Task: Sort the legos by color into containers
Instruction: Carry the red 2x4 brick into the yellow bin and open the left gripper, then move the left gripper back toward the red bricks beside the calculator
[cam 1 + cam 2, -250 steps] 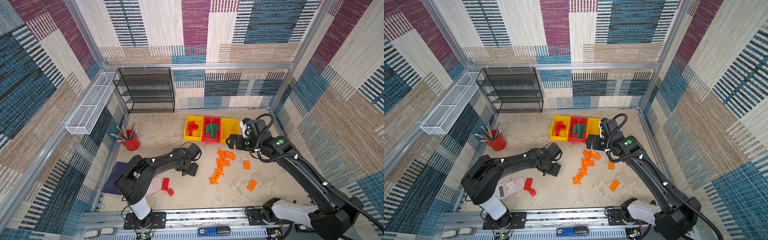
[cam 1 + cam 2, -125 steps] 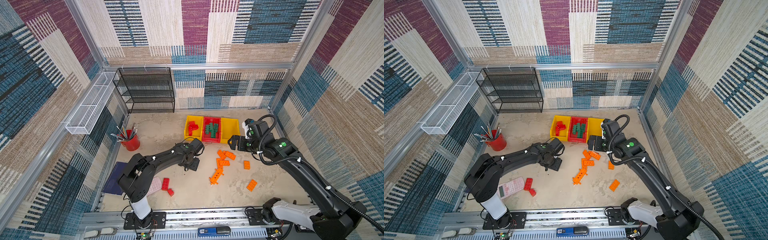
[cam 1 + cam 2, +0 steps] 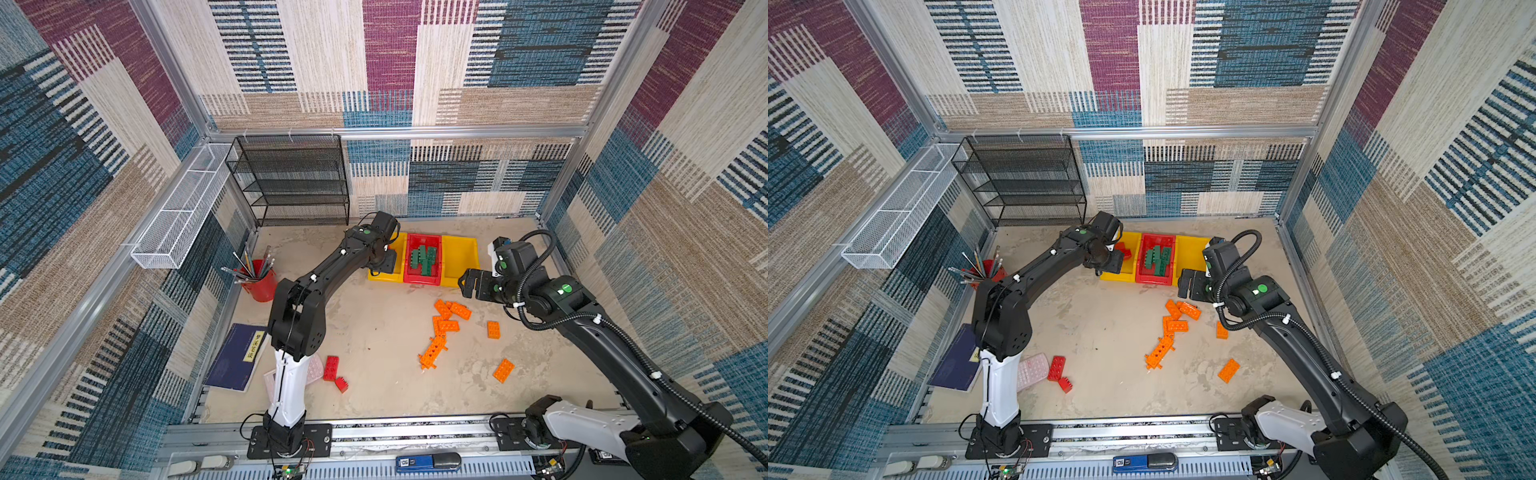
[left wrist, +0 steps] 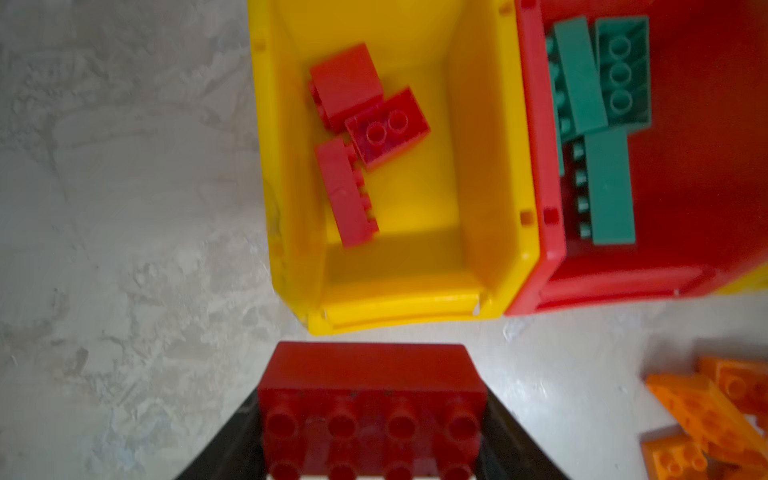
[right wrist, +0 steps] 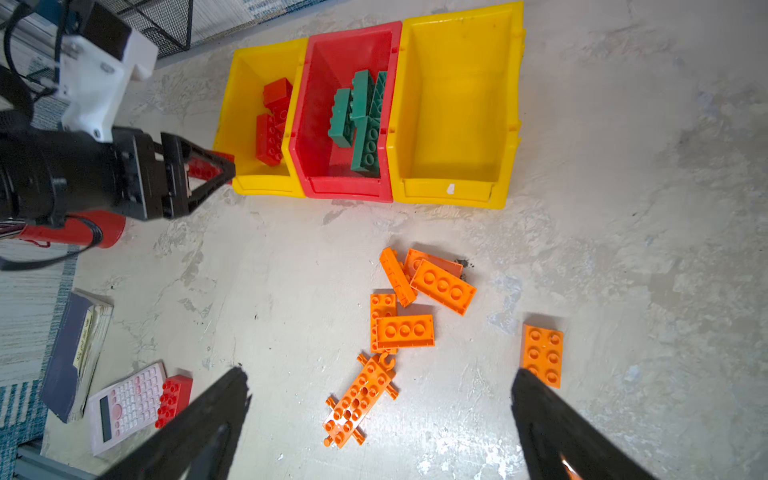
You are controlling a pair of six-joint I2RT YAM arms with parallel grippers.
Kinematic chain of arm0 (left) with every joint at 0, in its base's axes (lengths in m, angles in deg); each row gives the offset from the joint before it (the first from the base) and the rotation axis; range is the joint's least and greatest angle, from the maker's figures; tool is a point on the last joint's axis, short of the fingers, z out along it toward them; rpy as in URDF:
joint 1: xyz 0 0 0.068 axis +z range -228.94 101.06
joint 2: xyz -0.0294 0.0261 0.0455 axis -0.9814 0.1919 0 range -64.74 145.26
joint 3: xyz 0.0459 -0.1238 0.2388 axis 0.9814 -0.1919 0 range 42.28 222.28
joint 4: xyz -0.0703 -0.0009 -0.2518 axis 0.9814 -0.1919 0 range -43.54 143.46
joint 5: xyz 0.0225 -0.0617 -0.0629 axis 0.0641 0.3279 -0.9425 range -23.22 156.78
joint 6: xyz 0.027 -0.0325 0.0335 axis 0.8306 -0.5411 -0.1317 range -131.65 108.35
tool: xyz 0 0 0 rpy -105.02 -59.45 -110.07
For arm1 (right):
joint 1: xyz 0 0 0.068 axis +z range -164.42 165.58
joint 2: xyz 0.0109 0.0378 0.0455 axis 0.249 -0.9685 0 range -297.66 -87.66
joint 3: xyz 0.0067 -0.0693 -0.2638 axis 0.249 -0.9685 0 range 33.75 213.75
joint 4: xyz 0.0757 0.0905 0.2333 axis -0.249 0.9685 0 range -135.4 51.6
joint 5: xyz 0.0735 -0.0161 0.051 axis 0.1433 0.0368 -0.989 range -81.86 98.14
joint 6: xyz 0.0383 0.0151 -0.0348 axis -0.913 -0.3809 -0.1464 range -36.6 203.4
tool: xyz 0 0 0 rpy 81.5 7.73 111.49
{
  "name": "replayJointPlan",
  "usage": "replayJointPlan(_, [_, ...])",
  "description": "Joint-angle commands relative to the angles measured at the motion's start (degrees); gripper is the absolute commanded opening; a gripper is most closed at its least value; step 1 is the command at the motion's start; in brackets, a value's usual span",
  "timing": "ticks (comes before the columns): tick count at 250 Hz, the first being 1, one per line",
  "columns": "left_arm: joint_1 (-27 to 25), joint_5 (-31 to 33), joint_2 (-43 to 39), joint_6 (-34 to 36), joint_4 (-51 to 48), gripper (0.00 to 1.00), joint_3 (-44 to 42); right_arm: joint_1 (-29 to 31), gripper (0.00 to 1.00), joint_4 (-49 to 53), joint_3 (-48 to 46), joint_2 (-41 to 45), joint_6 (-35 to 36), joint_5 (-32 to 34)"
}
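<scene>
Our left gripper is clamped on a red brick, studs facing the wrist camera, with one finger against each short end. We hold it above the table, just short of the front wall of the left yellow bin, where three red bricks lie. The red bin touches that bin's side and holds the green bricks. The right yellow bin stands against the red bin's other side. Our right gripper is spread wide, grasping nothing, above the loose orange bricks and the beam. Two more red bricks lie beside the calculator.
</scene>
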Motion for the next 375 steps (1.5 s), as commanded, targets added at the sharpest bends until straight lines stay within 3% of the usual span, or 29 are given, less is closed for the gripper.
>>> replayJointPlan(1, [1.29, -1.02, 5.88, 3.32, -4.93, 0.54, 9.11, -0.09, 1.00, -1.02, 0.66, -0.54, -1.57, 2.05])
replayJointPlan(75, [3.02, -3.15, 17.98, 3.77, -7.46, 0.56, 28.38, -0.05, 1.00, 0.98, 2.68, -2.39, -4.11, 3.93])
replayJointPlan(130, [3.75, -5.55, 20.70, 2.89, -6.47, 0.58, 30.64, -0.08, 1.00, 1.89, 3.87, -3.41, -5.87, 4.21])
replayJointPlan(161, [3.87, -6.56, 20.94, 2.62, -5.75, 0.79, 30.59, -0.09, 1.00, 2.47, 4.98, -4.42, -6.36, 3.97])
replayJointPlan(214, [3.88, -8.65, 17.28, 0.37, -2.63, 0.88, 27.87, -0.05, 1.00, 4.22, 7.50, -5.49, -6.80, 3.58])
replayJointPlan(274, [3.89, -10.67, 6.03, -1.19, -1.12, 0.88, 15.60, -0.10, 1.00, 6.18, 10.80, -7.66, -6.50, 2.63])
replayJointPlan(334, [3.82, -6.35, -17.52, -4.23, 4.63, 0.87, -17.47, 0.04, 1.00, 0.99, 8.20, -8.04, -5.46, -2.64])
replayJointPlan(375, [3.87, -1.92, -35.87, -11.39, 4.22, 0.86, -39.26, 0.12, 1.00, -1.53, 8.19, -8.78, -0.96, -6.75])
